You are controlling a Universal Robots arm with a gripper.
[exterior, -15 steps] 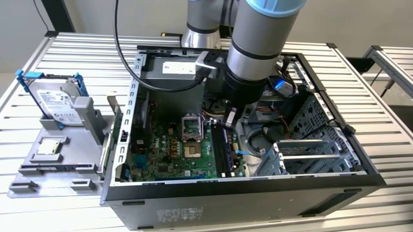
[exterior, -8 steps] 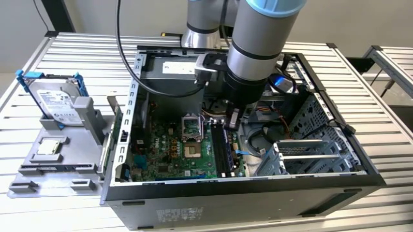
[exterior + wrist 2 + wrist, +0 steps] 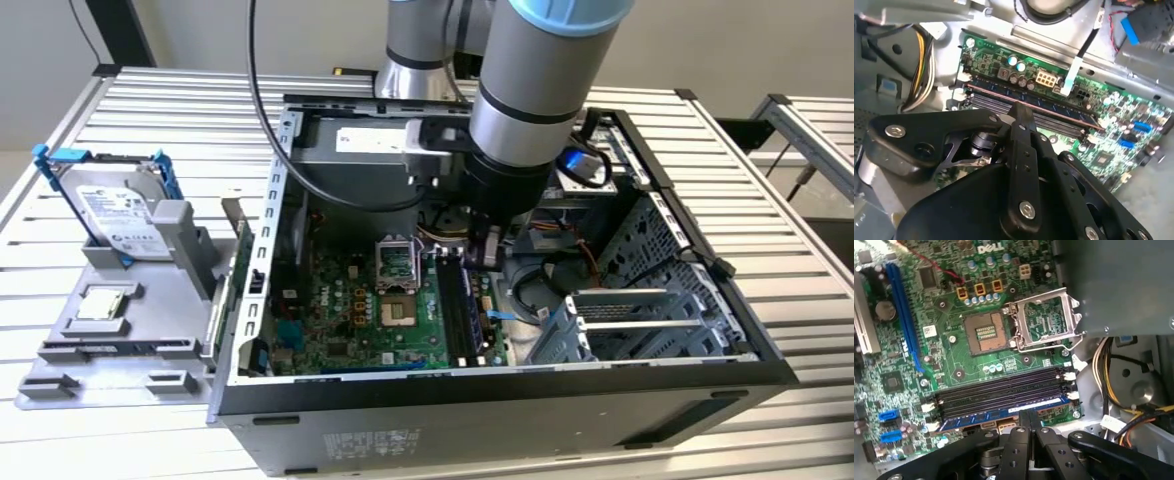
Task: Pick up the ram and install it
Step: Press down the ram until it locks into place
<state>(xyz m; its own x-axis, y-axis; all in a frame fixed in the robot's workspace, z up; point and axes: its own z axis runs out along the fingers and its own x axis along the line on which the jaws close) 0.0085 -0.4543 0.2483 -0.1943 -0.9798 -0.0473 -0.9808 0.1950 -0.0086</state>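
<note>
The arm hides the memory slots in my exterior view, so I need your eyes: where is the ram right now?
Observer: In the first wrist view the ram stands in the memory slot nearest the gripper.
Operator: Are the other slots taken?
Observer: No, the three slots beside it look empty.
Operator: Is the gripper open?
Observer: Shut, in both wrist views, with its tip at the ram's upper edge about mid-length. I cannot tell whether it is pressing down.
</note>
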